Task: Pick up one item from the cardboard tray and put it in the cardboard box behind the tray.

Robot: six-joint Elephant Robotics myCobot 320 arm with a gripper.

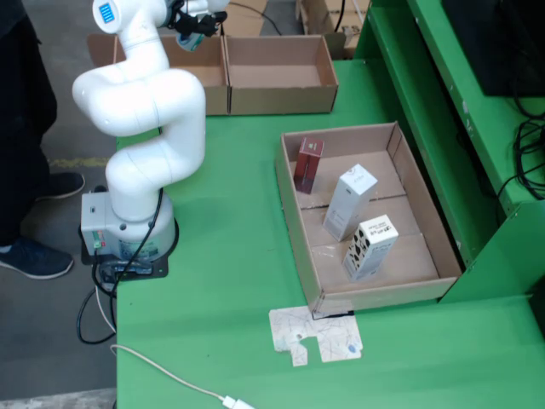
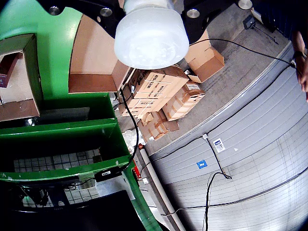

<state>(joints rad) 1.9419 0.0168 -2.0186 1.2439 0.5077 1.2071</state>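
Note:
The cardboard tray (image 1: 294, 223) lies on the green table and holds three upright items: a dark red box (image 1: 307, 164), a plain white box (image 1: 349, 201) and a white box with black print (image 1: 370, 247). Behind it stand two open cardboard boxes, a left one (image 1: 215, 83) and a right one (image 1: 281, 75). My gripper (image 1: 194, 24) is a pair of black fingers at the end of the white arm, hovering over the left box, far from the tray. In the wrist view the fingers hold an item with a translucent rounded end, with the box's brown floor (image 2: 94, 53) beyond it.
A flat cardboard scrap (image 1: 315, 334) lies in front of the tray. A white cable (image 1: 162, 371) runs along the table's front left. A person's shoe (image 1: 34, 256) is on the floor at left. A green frame (image 1: 443, 111) borders the right. Stacked cartons (image 2: 159, 89) sit on the floor.

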